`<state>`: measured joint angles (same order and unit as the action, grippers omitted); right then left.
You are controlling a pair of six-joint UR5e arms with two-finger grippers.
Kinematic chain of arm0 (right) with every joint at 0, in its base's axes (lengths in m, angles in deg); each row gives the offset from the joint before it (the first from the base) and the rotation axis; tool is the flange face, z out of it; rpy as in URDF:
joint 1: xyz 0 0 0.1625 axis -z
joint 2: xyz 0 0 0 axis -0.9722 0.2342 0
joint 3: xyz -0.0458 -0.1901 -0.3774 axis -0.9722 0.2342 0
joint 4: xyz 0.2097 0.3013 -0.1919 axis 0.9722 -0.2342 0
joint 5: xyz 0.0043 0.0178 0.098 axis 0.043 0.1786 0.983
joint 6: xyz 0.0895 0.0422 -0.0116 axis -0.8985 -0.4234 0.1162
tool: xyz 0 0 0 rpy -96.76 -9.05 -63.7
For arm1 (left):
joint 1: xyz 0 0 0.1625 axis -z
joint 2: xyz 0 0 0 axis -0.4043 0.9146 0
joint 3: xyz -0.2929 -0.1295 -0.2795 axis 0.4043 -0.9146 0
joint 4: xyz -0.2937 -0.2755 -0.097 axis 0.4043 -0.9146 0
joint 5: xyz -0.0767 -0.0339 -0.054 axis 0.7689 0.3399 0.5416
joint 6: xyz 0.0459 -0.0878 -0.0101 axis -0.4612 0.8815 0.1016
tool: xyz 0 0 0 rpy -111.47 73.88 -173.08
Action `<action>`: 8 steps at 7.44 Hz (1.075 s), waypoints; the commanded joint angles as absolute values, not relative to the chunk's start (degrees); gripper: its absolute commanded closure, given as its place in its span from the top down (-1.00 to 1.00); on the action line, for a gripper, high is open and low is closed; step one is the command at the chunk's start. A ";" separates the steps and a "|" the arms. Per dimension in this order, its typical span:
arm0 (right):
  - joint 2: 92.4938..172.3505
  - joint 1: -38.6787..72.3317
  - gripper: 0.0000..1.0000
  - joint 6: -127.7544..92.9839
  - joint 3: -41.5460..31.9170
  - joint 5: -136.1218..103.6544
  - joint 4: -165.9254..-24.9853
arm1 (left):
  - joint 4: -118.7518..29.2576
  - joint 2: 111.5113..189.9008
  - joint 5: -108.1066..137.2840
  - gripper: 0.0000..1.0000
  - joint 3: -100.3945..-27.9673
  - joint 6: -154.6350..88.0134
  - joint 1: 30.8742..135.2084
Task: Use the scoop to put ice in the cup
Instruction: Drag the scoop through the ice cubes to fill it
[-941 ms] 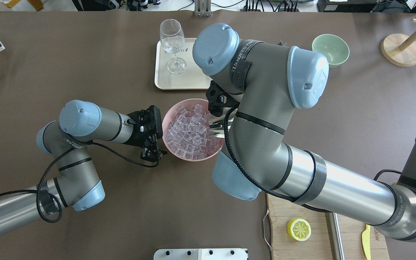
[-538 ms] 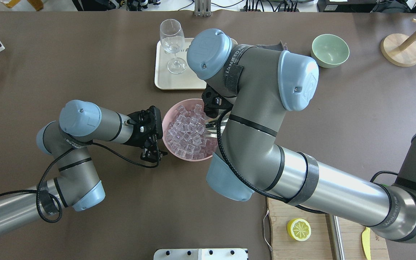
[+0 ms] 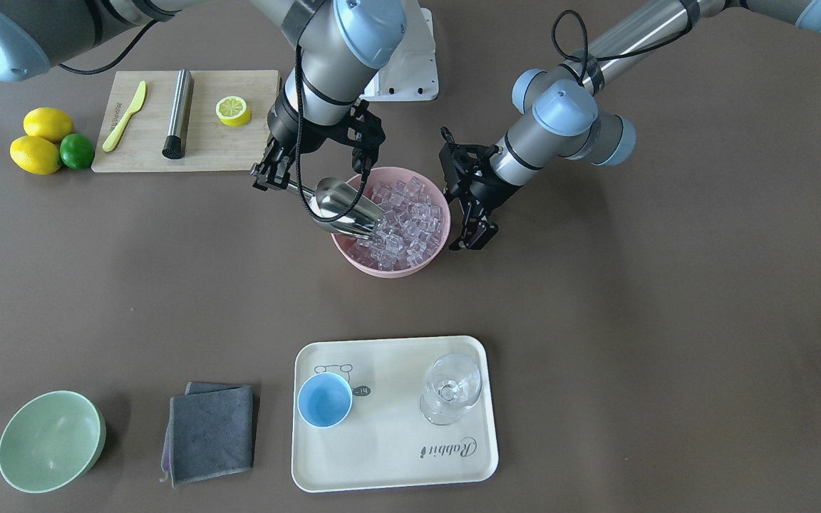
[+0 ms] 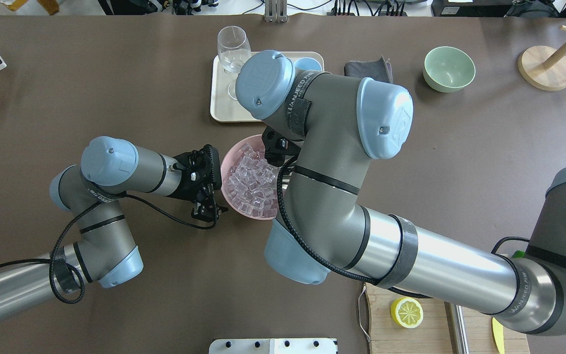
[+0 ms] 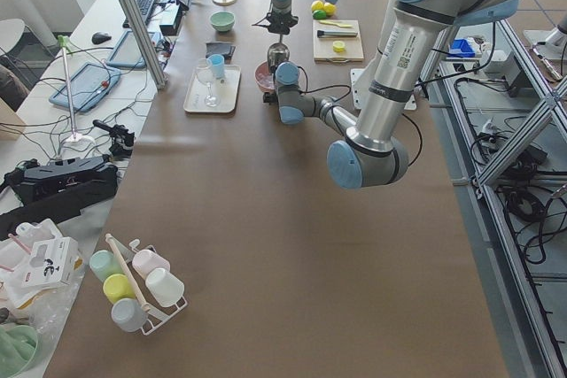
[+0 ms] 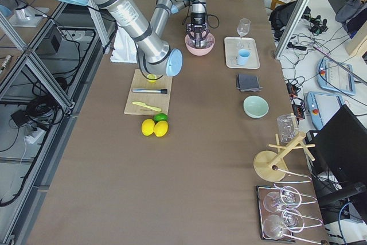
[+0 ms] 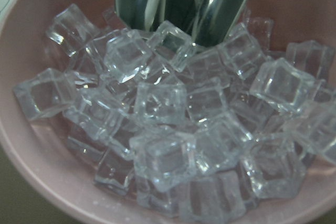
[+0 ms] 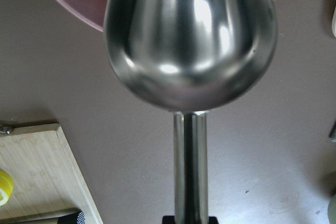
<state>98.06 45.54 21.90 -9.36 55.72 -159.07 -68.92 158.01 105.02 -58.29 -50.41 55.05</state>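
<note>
— Right claw pinches the scoop, its mouth in the ice in the bowl. Left claw sits beside it, and I cannot tell its state.
— Scooping, then. Next: lift level, carry to the cup on the far tray.

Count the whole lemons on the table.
2: one lemon and a second lemon, side by side next to the lime, just off the cutting board. The lemon half on the board isn't counted; none looks hidden.
</note>
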 commanded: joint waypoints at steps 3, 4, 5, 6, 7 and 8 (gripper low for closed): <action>98.03 47.19 -1.00 20.03 -8.41 53.91 -155.84 | -68.92 158.01 105.12 0.97 -58.29 -50.41 55.05; 99.60 47.19 -1.00 19.77 -8.41 53.56 -151.99 | -68.92 157.92 105.81 0.97 -58.29 -50.41 55.05; 100.92 47.19 -1.00 19.60 -9.19 53.64 -149.60 | -68.92 157.92 105.91 0.97 -58.29 -50.41 55.05; 102.41 47.19 -1.00 19.51 -9.90 53.56 -147.14 | -68.92 157.92 105.91 0.97 -58.29 -50.41 55.05; 104.08 47.19 -1.00 19.42 -11.04 53.64 -144.94 | -68.92 157.92 105.99 0.97 -58.38 -50.41 55.05; 105.14 47.19 -1.00 19.33 -11.22 53.56 -143.18 | -68.92 157.92 105.99 0.97 -58.46 -50.41 55.13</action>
<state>102.99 47.19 19.49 -10.34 53.62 -146.54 -68.92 157.92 105.93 -58.35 -50.41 55.05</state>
